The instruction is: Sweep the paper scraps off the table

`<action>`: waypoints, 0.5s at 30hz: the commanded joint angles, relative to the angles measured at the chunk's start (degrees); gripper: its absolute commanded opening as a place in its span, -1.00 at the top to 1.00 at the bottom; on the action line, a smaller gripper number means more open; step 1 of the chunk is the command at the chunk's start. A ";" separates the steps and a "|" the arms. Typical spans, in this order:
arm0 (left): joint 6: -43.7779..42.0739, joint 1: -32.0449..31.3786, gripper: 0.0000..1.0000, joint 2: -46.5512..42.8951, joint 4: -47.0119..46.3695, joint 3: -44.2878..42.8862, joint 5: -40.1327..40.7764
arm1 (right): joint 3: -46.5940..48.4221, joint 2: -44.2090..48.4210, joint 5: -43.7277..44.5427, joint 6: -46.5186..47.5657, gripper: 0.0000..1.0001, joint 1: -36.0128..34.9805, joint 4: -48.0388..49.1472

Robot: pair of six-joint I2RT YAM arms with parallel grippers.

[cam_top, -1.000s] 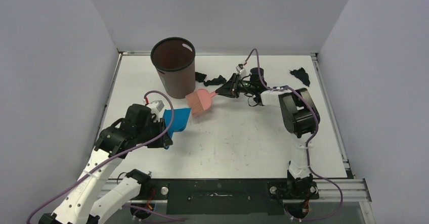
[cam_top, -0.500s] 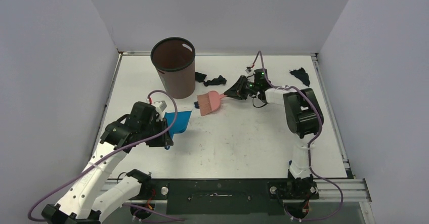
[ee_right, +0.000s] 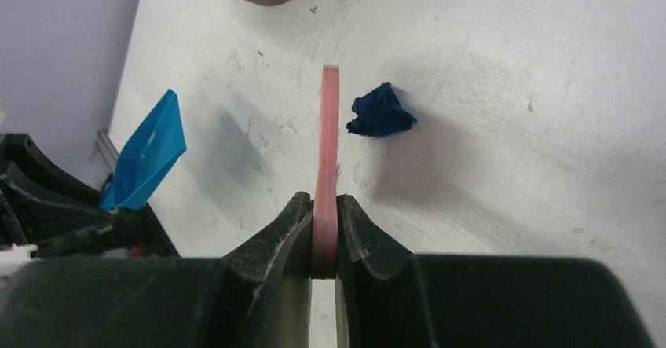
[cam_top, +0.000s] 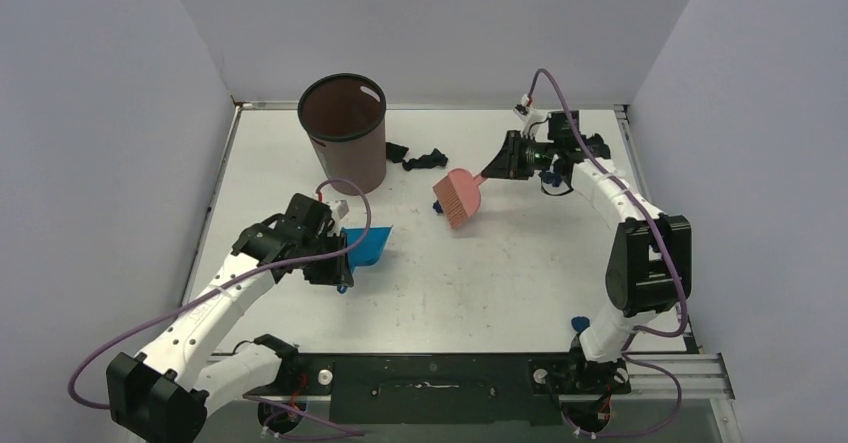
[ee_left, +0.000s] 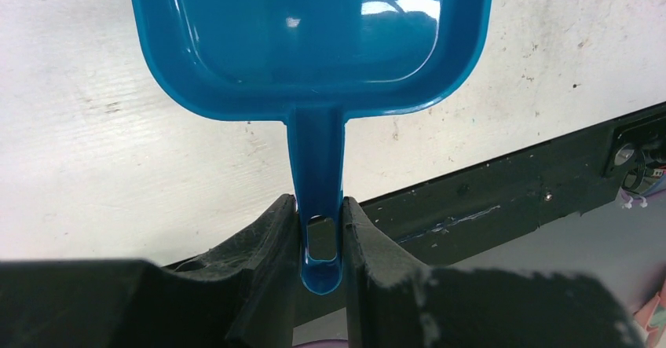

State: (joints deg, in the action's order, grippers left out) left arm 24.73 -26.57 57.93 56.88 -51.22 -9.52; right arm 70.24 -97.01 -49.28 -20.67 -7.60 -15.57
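Note:
Dark paper scraps lie on the white table (cam_top: 520, 273): two (cam_top: 420, 159) to the right of the bin, and one small dark blue scrap (cam_top: 438, 209) (ee_right: 381, 111) just left of the brush bristles. Another small blue scrap (cam_top: 579, 323) lies near my right arm's base. My right gripper (cam_top: 497, 169) (ee_right: 323, 230) is shut on the handle of the pink hand brush (cam_top: 461, 196) (ee_right: 330, 136), with the bristles lifted clear above the table. My left gripper (cam_top: 335, 263) (ee_left: 318, 238) is shut on the handle of the bright blue dustpan (cam_top: 367, 246) (ee_left: 314, 34), which is low over the table and left of the brush.
A tall brown bin (cam_top: 343, 143) stands at the back left, behind the dustpan. White walls close in the table at the left, back and right. A black metal rail (cam_top: 430, 373) runs along the near edge.
My right arm has carried the brush to the right, away from the bin, and a small blue scrap now lies beside it. My left arm has moved the dustpan right and lowered it.

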 commanded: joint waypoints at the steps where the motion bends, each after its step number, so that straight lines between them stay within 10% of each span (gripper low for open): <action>1: 0.24 -0.77 1.00 -0.42 -6.06 1.36 -3.61 | 11.81 3.78 -0.03 21.76 0.89 -1.07 -12.06; 15: 4.80 -3.93 1.00 -9.82 5.54 -1.96 7.76 | 14.01 1.09 32.39 72.81 0.89 -20.29 5.01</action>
State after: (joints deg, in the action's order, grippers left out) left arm 27.46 -30.28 50.59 58.61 -49.04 -8.58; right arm 80.93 -91.88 -29.06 37.36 -23.40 -19.66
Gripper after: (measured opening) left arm 0.215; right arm 0.130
